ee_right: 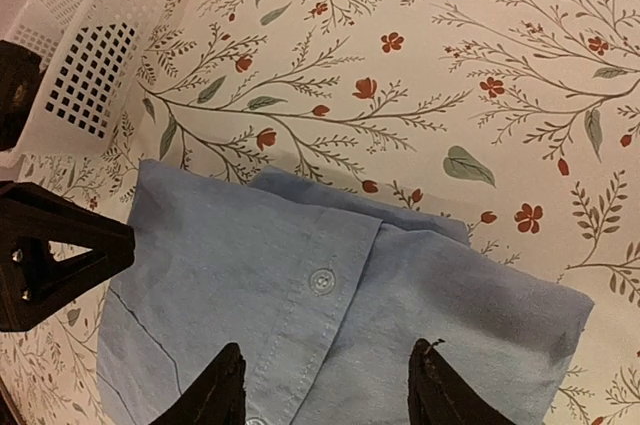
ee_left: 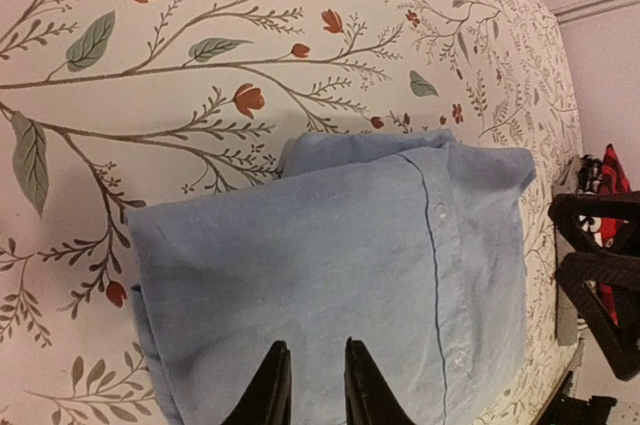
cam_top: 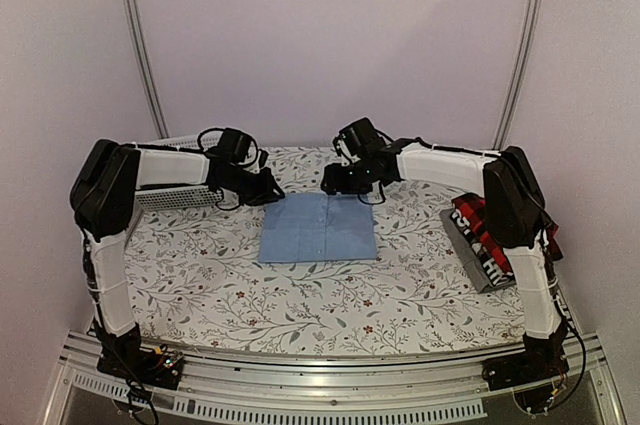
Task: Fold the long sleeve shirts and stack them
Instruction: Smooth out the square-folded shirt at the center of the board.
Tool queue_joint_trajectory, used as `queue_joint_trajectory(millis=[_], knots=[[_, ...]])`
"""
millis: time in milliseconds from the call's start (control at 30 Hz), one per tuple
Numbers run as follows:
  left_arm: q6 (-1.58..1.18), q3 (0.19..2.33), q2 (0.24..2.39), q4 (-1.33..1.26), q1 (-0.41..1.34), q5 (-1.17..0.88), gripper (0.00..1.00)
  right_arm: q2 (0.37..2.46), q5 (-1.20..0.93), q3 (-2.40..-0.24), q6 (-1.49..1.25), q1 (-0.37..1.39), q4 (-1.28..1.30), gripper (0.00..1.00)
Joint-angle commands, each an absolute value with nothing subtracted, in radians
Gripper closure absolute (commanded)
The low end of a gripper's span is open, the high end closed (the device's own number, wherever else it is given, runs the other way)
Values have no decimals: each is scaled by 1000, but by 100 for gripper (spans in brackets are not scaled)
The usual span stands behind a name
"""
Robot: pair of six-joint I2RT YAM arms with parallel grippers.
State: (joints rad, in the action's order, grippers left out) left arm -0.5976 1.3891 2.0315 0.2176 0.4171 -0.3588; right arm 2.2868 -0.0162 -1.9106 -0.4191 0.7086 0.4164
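Observation:
The light blue button-up shirt [cam_top: 318, 228] lies folded into a flat rectangle mid-table; it also shows in the left wrist view [ee_left: 330, 265] and the right wrist view [ee_right: 330, 285]. My left gripper [cam_top: 270, 188] [ee_left: 315, 345] hovers over the shirt's far left edge, its fingers a narrow gap apart and holding nothing. My right gripper [cam_top: 347, 186] [ee_right: 330, 345] is half open over the far right edge, near the button placket, and empty. The red-and-black plaid shirt [cam_top: 492, 228] lies folded on the grey shirt [cam_top: 470, 250] at the right.
The white lattice basket [cam_top: 178, 188] [ee_right: 90, 45] stands at the far left behind my left arm. The floral tablecloth [cam_top: 300, 295] covers the table. Walls close off the back and both sides.

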Motion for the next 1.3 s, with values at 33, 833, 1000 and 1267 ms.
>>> queue_joint_trajectory(millis=[33, 833, 1000, 1267], knots=[[-586, 1445, 2096, 216, 424, -344, 82, 2260, -120, -1854, -423, 668, 374, 55], [-530, 1507, 2220, 260, 399, -191, 80, 2420, -209, -1868, -452, 509, 344, 58], [-496, 1534, 2165, 282, 401, -189, 75, 2327, -162, -1847, -429, 510, 373, 49], [-483, 1514, 2037, 339, 428, -207, 64, 2134, -127, -1700, -408, 518, 366, 35]])
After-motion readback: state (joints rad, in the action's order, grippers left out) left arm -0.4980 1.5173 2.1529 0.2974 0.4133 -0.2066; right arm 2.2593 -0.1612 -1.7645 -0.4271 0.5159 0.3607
